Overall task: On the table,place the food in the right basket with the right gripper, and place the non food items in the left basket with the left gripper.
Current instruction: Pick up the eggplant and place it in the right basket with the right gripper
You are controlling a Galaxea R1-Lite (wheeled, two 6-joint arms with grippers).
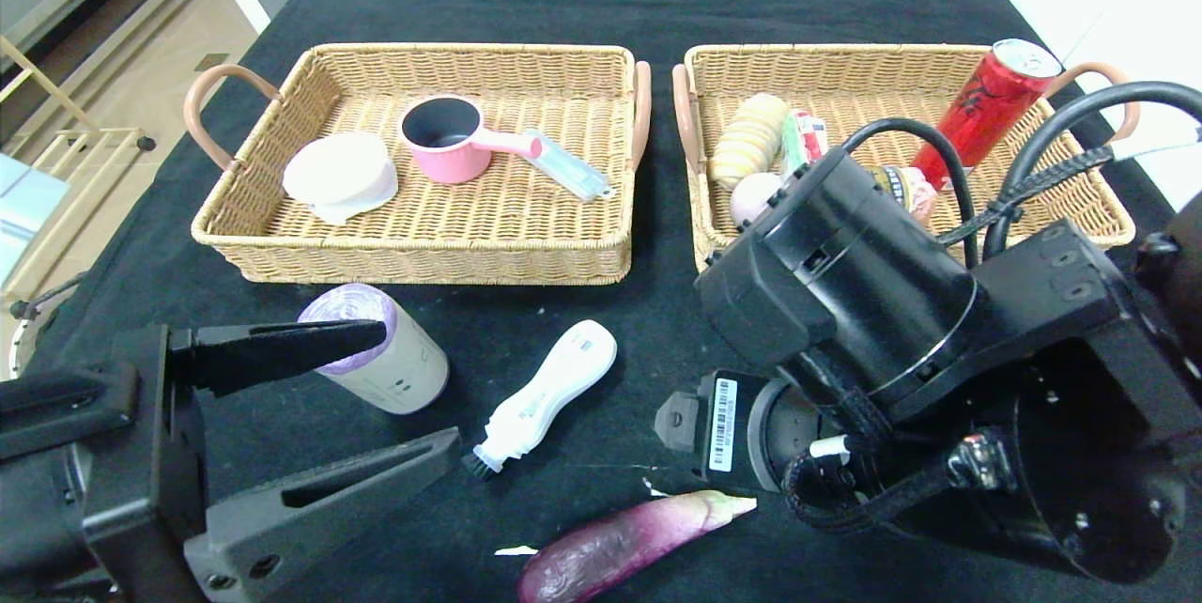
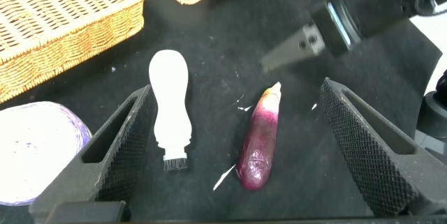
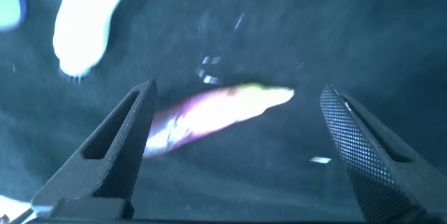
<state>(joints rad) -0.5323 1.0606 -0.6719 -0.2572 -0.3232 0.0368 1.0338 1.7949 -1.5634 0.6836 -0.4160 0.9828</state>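
Below the right hand [image 3: 234,147], between its two spread fingers, lies the purple eggplant [image 3: 209,112] on the black counter [image 1: 601,302]; fingers released, not touching it. From the head view this hand itself is hidden under its bulky arm, the eggplant [image 1: 629,542] just nearer the robot than the arm.

Left hand [image 1: 376,387] released too, fingers wide. The beige roll with purple top [image 1: 376,349] sits beside its far finger, the white brush [image 1: 545,396] just beyond its fingertips, bristles toward the robot.

Well ahead of the left hand: left basket [image 1: 423,255], holding a pink saucepan [image 1: 451,143], a white round item and a pale flat piece.

Ahead of the right hand: right basket [image 1: 1080,199], with the tall red can [image 1: 981,105] leaning at its far corner, the green stick pack [image 1: 803,138] and pale potato [image 1: 751,194] inside.
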